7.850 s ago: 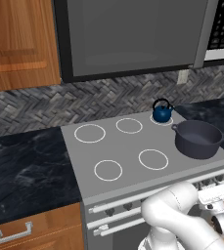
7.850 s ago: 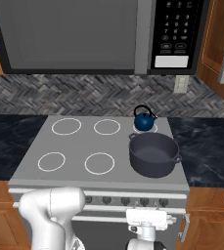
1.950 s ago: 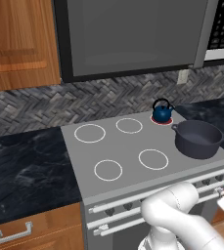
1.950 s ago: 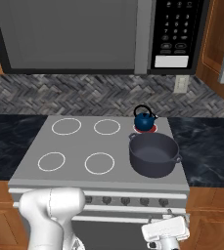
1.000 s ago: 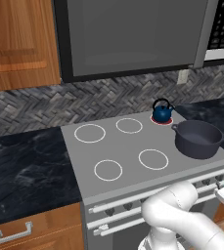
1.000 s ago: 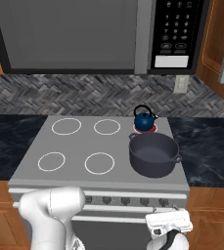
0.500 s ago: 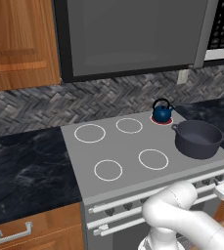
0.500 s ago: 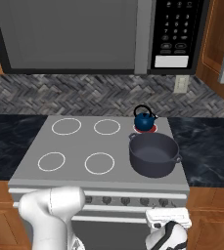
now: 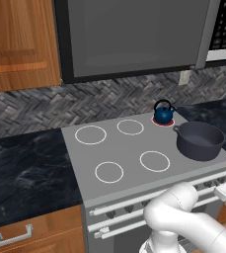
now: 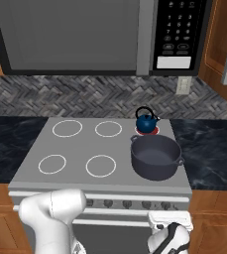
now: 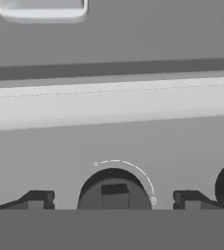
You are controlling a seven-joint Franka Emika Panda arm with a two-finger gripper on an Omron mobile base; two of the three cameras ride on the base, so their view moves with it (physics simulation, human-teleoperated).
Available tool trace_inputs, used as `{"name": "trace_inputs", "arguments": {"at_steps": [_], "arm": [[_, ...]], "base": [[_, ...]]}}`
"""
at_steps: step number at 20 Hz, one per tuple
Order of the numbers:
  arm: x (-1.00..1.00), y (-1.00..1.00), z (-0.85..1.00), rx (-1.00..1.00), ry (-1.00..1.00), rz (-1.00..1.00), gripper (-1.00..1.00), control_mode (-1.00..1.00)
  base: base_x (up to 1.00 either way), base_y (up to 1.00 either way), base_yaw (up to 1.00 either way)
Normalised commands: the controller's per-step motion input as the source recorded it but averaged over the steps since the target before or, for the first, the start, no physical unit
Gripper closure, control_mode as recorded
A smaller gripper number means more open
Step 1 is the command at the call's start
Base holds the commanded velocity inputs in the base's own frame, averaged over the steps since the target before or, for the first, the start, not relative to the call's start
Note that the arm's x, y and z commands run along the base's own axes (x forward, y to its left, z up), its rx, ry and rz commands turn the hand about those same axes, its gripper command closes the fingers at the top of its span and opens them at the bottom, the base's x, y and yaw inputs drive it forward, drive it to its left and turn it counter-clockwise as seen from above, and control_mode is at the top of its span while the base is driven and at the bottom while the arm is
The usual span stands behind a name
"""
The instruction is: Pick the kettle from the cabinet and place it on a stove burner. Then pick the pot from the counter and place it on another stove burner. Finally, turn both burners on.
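From the left base view, the small blue kettle (image 9: 163,113) sits on a back burner that glows red, and the big pot (image 9: 200,140) sits just in front of it. The right base view shows the same. In the hand view, the gripper (image 11: 112,200) fingers stand wide apart, one on each side of a dark knob (image 11: 114,190).

Left base view: behind the arm's left, looking forward and down. Right base view: same from the right. Both share the cooktop (image 9: 129,148) (image 10: 110,149). Hand view: very close, facing a stove knob (image 11: 114,191).
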Motion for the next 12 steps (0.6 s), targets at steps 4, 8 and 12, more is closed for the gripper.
{"name": "trace_inputs", "arguments": {"at_steps": [4,8,12], "arm": [[0.21,0.00,-0.01,0.02,0.00,0.00,-1.00,-1.00],[0.27,0.00,-0.03,0.00,0.00,0.00,1.00,-1.00],[0.08,0.01,0.00,0.00,0.00,0.00,1.00,-1.00]], "base": [[0.00,0.00,0.00],[0.00,0.00,0.00],[0.00,0.00,0.00]]}}
